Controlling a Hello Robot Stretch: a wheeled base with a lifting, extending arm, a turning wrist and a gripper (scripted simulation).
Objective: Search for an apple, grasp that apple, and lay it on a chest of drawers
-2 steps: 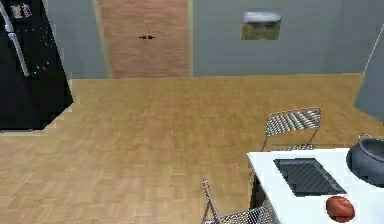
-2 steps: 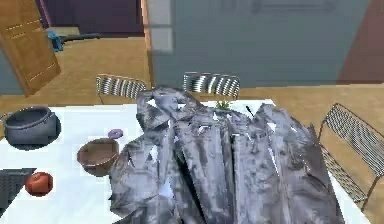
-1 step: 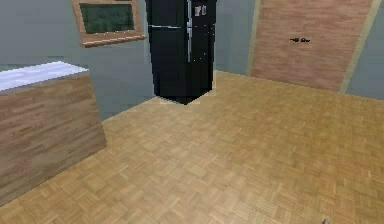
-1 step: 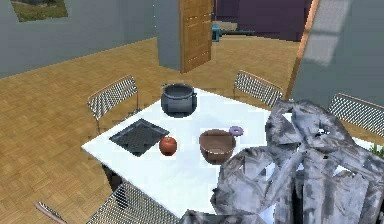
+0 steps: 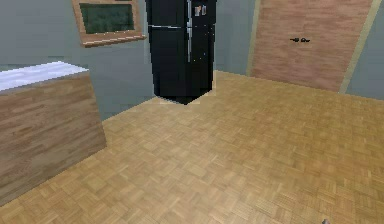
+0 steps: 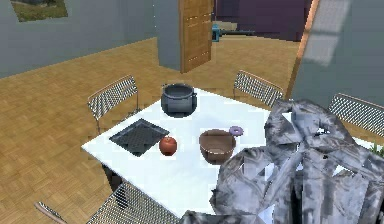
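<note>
1. Arm side view: the apple [image 6: 168, 146] rests on the white table [image 6: 185, 178], near the table's middle; parquet floor [image 6: 60, 110] surrounds the table.
2. On the table, a dark flat square [image 6: 139, 136] and a brown bowl [image 6: 217, 145] flank the apple. A dark pot [image 6: 178, 98] stands at the table's far edge. What either vessel contains cannot be told.
3. Wire chairs [image 6: 112, 97] ring the table, and a crumpled grey-white mass [image 6: 300, 165] covers the table's right end.
4. The apple looks small, round and red.
5. Forward view: a black fridge [image 5: 182, 50] stands on parquet against a grey wall.
6. The gripper's state cannot be told.
</note>
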